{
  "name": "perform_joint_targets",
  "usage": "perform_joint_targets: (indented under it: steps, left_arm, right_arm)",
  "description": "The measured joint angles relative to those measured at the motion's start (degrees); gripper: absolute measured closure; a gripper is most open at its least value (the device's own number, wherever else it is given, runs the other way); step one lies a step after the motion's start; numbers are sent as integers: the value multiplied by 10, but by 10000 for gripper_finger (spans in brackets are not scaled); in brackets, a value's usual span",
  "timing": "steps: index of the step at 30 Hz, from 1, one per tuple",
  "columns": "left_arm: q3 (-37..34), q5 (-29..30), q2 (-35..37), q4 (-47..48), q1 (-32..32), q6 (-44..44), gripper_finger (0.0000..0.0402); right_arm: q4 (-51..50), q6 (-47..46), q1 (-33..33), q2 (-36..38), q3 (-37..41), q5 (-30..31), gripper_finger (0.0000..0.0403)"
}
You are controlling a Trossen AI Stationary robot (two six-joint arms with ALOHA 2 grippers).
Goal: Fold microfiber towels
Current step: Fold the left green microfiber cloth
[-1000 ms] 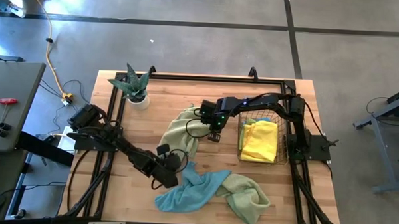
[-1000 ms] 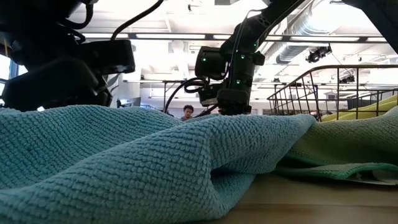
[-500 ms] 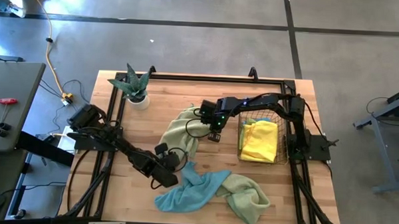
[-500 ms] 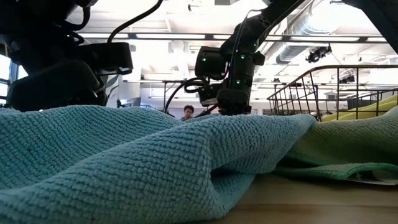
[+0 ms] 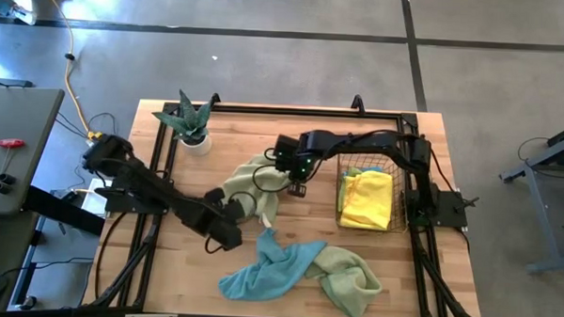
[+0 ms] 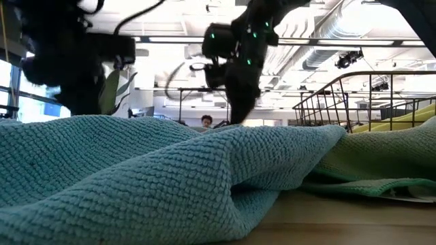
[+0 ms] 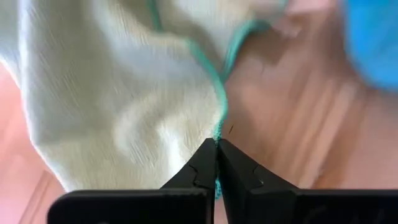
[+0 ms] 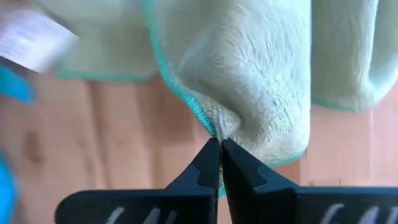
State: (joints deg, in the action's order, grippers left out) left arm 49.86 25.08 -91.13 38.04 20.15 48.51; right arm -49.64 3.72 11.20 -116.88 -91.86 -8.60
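Note:
A pale green towel (image 5: 253, 184) with a teal stitched edge lies bunched on the wood table at mid-table. My left gripper (image 5: 235, 210) is shut on its near left part, and my right gripper (image 5: 297, 184) is shut on its right end. A light blue towel (image 5: 264, 269) and a lime green towel (image 5: 351, 279) lie crumpled together near the front edge. A yellow towel (image 5: 367, 199) lies in the wire basket (image 5: 395, 186). In the low view the blue towel (image 6: 136, 170) hides both grippers' fingertips. My left gripper pinches the pale green towel's teal stitched edge (image 7: 218, 127) between its two shut fingers. The cloth spreads away from the fingers over the wood. One layer or several, I cannot tell. My right gripper pinches a puckered bit of the teal stitched edge (image 8: 214, 127) of the same towel between its two shut fingers. The cloth bunches in folds just beyond the fingers, with the wood showing past it.
A potted plant (image 5: 191, 122) stands at the far left corner. The copper wire basket stands at the right, beside the right arm's base. Bare wood shows at the table's left and far middle. A person (image 6: 205, 122) shows in the room behind.
Both grippers have moved toward the table's left edge, the right one staying shut on the pale green towel and the left one closing on it; the left one has also gone toward the far edge. The towel has been drawn leftward, and its near left part now spreads farther left.

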Motion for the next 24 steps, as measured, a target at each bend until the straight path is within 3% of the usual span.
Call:
perform_joint_targets:
  steps: [6,14,18,24]
  left_arm:
    - [1,4,97,40,-25,9,401]
    - [2,17,234,59,-61,-8,401]
    - [15,17,270,53,-84,-38,401]
    - [104,24,276,53,-126,-149,402]
  right_arm:
    - [-76,2,0,0,-92,-2,403]
    - [-177,13,0,0,-203,84,403]
    - [-246,13,-6,0,-256,117,403]
    - [-332,28,-28,0,-358,177,403]
